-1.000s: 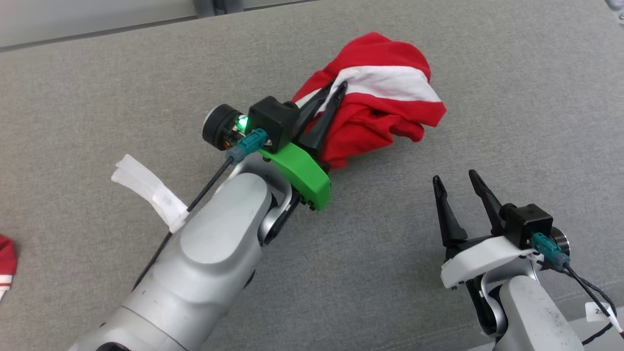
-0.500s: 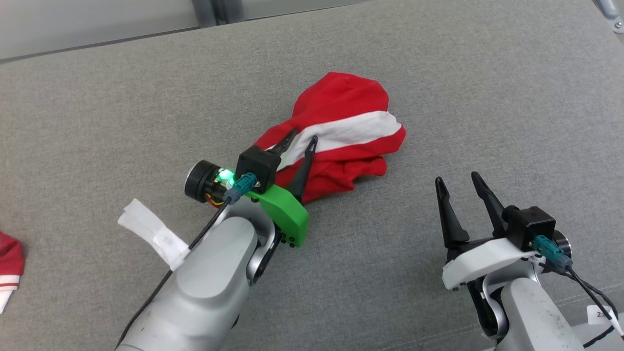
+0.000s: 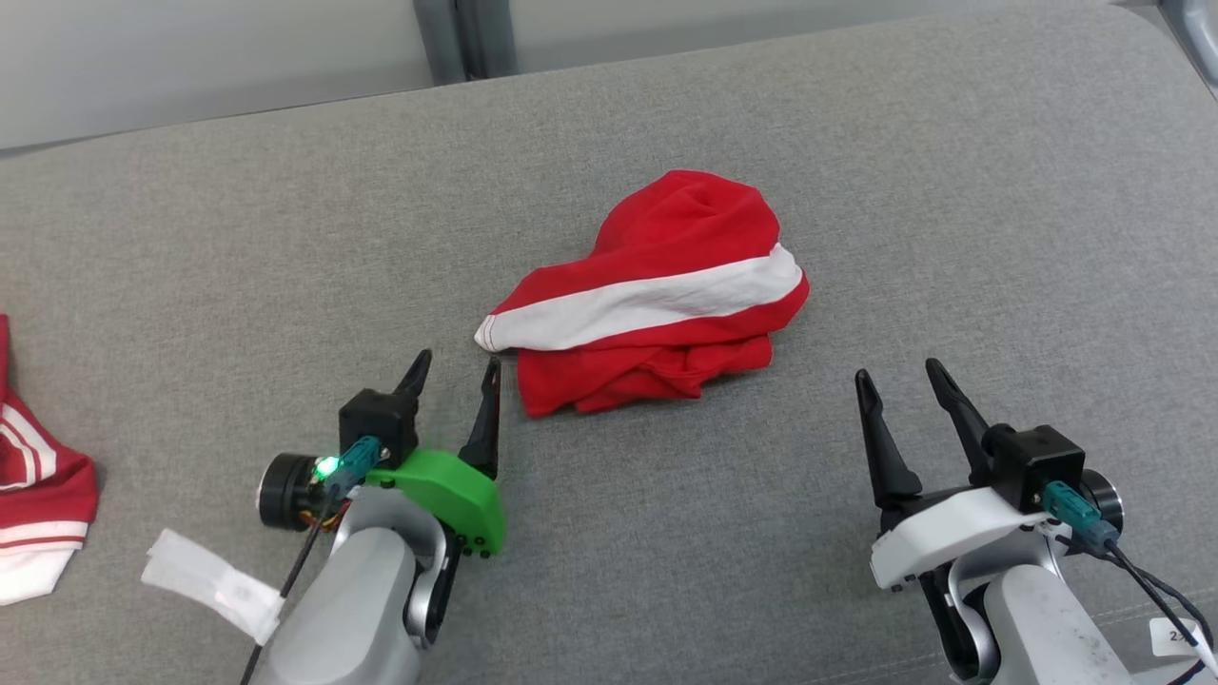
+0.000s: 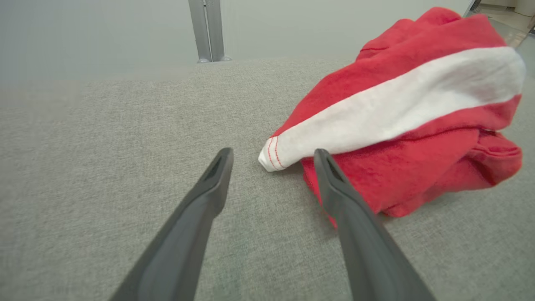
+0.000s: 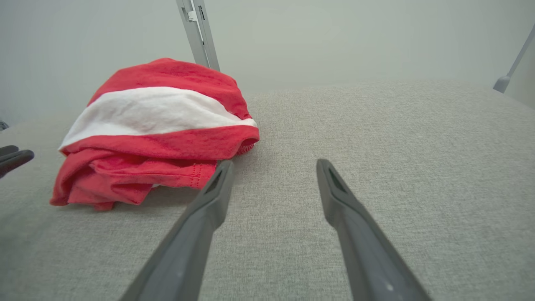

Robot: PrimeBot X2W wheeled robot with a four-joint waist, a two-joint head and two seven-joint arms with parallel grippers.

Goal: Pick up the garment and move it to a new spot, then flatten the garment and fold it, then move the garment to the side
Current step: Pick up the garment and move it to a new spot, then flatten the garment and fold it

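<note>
A red garment [image 3: 657,304] with 1 broad white band lies crumpled in a heap near the middle of a grey fabric surface [image 3: 285,238]. The band slants across the top of the heap, from a pointed end with red stitching at the lower left up to the right edge. Below the band, red folds are bunched in loose layers. The heap is neither flattened nor folded, and all of it rests on the surface.

The left gripper [image 3: 456,366] sits just beside the heap's lower-left corner, its 2 dark fingers spread wide with only grey surface between them. In the head view, a thin strip of surface shows between its nearer finger and the cloth. In the left wrist view, the band's pointed end lies just beyond the gap between the fingertips, and 1 finger crosses in front of the red folds. A green cover [image 3: 442,485] sits at the base of this gripper, and a white tag [image 3: 209,585] hangs from its cable.

The right gripper [image 3: 897,373] is off to the heap's right, near it but apart from it. Its fingers are also spread wide, pointing up the view over bare surface. In the right wrist view, the garment [image 5: 154,125] lies to the left of its fingers.

A second garment [image 3: 33,476], red with white stripes, lies at the left edge, well apart from the first. A grey post [image 3: 476,38] stands beyond the far edge of the surface.
</note>
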